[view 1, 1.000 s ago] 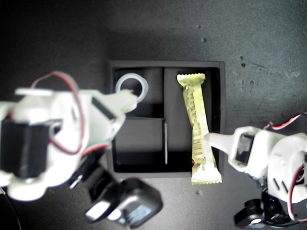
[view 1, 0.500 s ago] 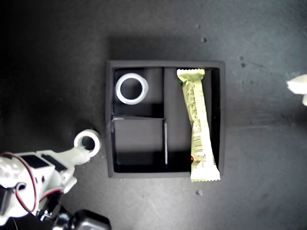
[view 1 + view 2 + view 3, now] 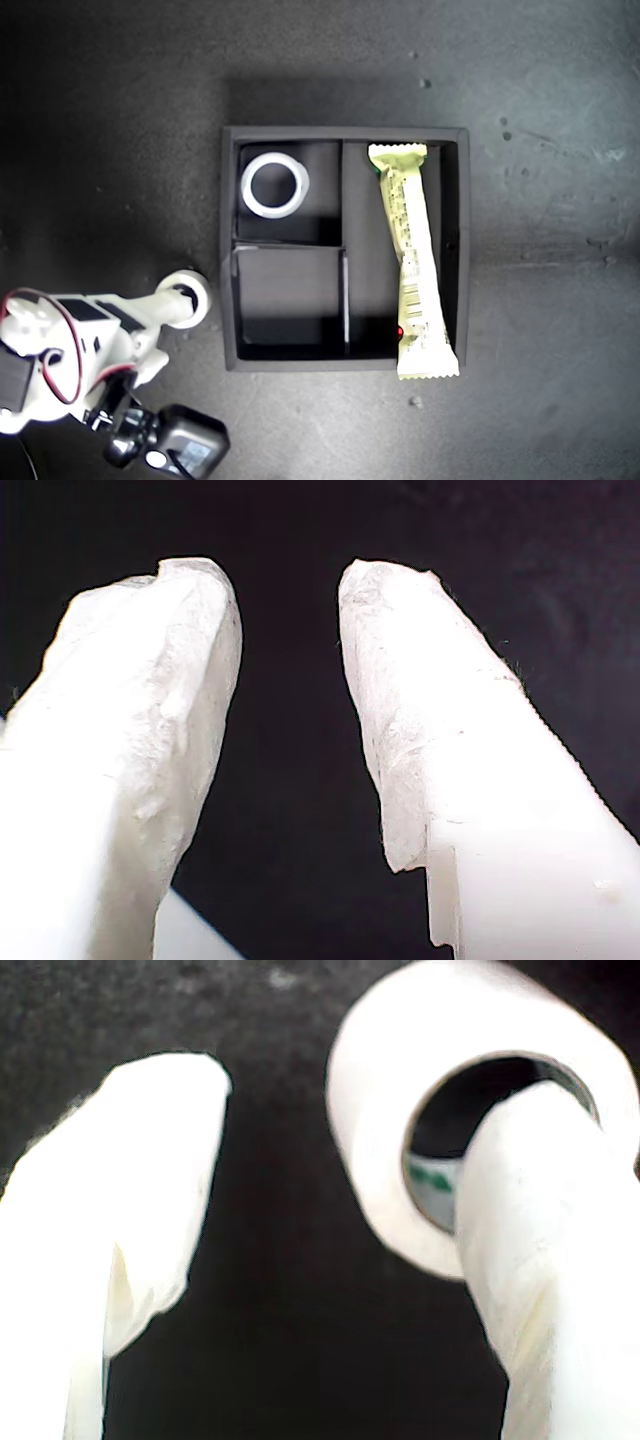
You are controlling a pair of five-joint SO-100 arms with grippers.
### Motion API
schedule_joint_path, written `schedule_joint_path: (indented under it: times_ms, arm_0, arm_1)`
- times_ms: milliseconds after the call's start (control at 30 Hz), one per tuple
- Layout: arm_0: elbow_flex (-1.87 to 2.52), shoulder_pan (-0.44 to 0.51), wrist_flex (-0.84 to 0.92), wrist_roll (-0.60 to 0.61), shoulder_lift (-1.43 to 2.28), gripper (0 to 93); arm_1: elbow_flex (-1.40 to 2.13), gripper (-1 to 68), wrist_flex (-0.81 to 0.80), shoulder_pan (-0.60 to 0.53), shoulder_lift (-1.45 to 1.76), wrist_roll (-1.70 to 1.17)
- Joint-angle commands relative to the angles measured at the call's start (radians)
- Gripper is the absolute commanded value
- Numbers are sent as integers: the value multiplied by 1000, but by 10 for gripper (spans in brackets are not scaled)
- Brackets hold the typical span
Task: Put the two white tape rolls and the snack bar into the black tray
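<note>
The black tray (image 3: 228,250) sits mid-table in the exterior view. One white tape roll (image 3: 247,187) lies flat in its far small compartment. The snack bar (image 3: 412,260) lies along the long compartment on the exterior view's right, its near end resting over the front wall. The other white tape roll (image 3: 201,292), with a greenish core (image 3: 432,1175), lies on the table just outside the tray's wall on the exterior view's left. My second gripper (image 3: 175,305) (image 3: 360,1090) is open, with one finger (image 3: 540,1260) inside that roll's hole. My first gripper (image 3: 290,580) is open over dark surface, holding nothing.
The second arm's white body (image 3: 70,350) and a black camera block (image 3: 170,450) fill the exterior view's lower left corner. A thin divider (image 3: 346,295) separates the near small compartment from the long one. The table is dark and matte, with a few specks.
The arm at the snack bar left past the exterior view's right edge. The second arm drew back from the tray to the outside roll, and its finger now reaches deeper into the hole.
</note>
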Motion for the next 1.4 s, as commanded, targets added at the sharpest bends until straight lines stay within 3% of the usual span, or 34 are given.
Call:
schedule_joint_path:
  times_ms: [0, 1000, 1100, 1233, 1367]
  arm_0:
    - [2, -11, -11, 14, 44, 169]
    - [55, -23, -110, -8, -83, 155]
    - [31, -43, -124, -9, -161, 132]
    - [-14, -92, -126, -6, -235, 19]
    - [-95, -121, 41, 6, -170, 0]
  arm_1:
    - [14, 58, -32, -12, 29, 9]
    - [18, 53, -44, -48, 29, 25]
    - [20, 48, -60, -63, 29, 35]
    - [6, 0, -74, -75, 29, 140]
    - [-52, -1, -54, -103, 49, 368]
